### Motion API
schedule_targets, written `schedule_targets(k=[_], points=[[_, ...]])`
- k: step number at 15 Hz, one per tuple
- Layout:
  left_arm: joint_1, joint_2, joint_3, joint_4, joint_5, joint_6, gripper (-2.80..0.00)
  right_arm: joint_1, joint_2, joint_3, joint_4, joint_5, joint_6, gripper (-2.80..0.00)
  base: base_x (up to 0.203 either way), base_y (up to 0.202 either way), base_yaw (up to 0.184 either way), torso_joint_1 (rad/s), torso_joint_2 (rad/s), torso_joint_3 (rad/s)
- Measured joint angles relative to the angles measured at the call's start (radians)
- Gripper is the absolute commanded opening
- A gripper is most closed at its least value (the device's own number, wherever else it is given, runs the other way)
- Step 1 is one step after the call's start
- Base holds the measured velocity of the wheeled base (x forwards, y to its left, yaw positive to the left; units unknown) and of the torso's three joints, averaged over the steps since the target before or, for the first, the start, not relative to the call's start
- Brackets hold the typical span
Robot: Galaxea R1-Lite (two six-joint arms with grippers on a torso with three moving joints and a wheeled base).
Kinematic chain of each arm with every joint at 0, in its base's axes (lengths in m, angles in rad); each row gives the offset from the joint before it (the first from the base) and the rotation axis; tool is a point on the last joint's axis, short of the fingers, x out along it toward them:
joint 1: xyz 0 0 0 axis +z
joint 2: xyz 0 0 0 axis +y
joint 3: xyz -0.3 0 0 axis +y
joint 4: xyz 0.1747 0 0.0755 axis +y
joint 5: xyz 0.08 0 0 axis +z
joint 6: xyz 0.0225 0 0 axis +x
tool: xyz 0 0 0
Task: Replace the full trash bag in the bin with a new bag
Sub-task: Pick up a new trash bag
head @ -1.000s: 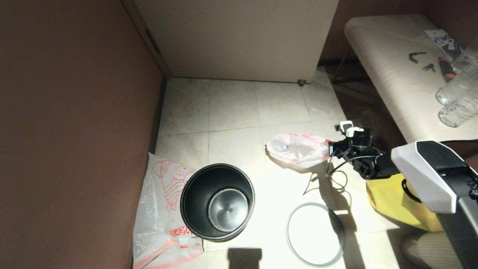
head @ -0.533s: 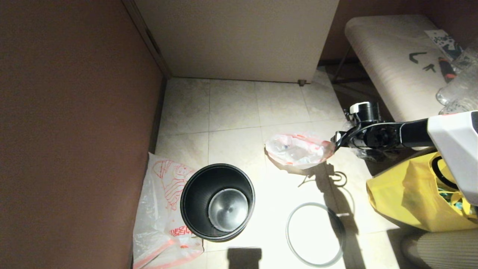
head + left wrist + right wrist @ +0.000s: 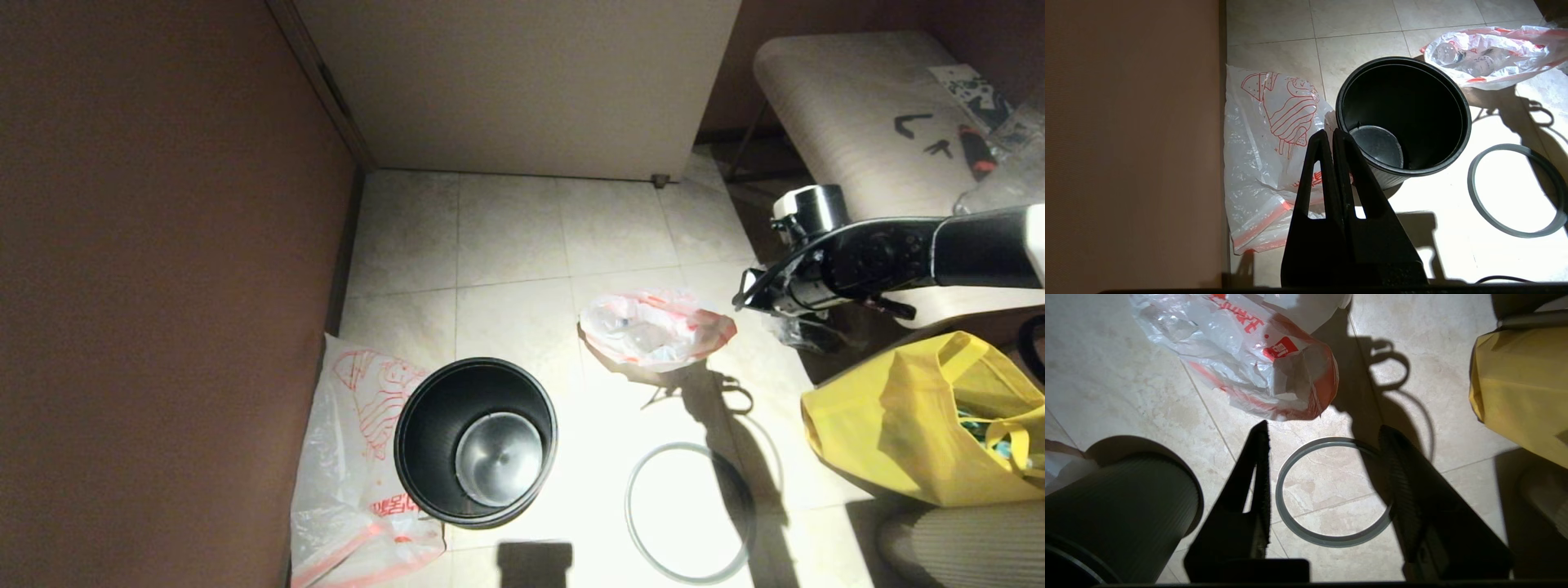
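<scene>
The black bin [image 3: 475, 441] stands bagless on the tiled floor, its metal bottom showing. Flat beside it against the wall lies the new bag [image 3: 351, 457], white with a red drawing. The full trash bag [image 3: 653, 328], lumpy with clear bottles, rests on the floor to the bin's right. My right gripper [image 3: 747, 298] hangs open and empty above that bag's right end, clear of it. In the right wrist view the gripper [image 3: 1325, 428] shows wide-spread fingers over the floor. My left gripper [image 3: 1331, 132] is shut on nothing, up above the bin [image 3: 1404, 114] and the new bag [image 3: 1274, 122].
The grey ring rim [image 3: 629, 513] lies loose on the floor right of the bin. A yellow fabric tote [image 3: 914, 425] sits at the right under the arm. A bench [image 3: 865, 139] stands behind it, and a brown wall [image 3: 163, 286] closes the left side.
My right gripper has let go of the full trash bag, lifted and drawn back to the right. The bag has settled onto the floor. The left arm has not moved.
</scene>
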Motion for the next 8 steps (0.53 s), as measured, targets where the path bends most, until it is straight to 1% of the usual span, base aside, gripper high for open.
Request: schedule_targets(k=[2, 4, 6, 8], points=[[0.0, 0.0, 0.0, 0.0, 0.0, 0.0, -2.8, 0.009, -0.087, 0.072, 0.001, -0.004, -0.024, -2.8, 0.0, 0.0, 0.0, 0.0, 0.0, 0.0], [0.0, 0.0, 0.0, 0.0, 0.0, 0.0, -2.8, 0.023, -0.192, 0.153, 0.001, -0.007, -0.069, -2.8, 0.0, 0.0, 0.0, 0.0, 0.0, 0.0], [0.0, 0.0, 0.0, 0.0, 0.0, 0.0, -2.8, 0.063, -0.317, 0.247, 0.006, -0.007, -0.121, -2.8, 0.0, 0.0, 0.0, 0.0, 0.0, 0.0], [0.0, 0.0, 0.0, 0.0, 0.0, 0.0, -2.8, 0.123, -0.45, 0.343, 0.011, -0.01, -0.188, -2.8, 0.0, 0.0, 0.0, 0.0, 0.0, 0.0]])
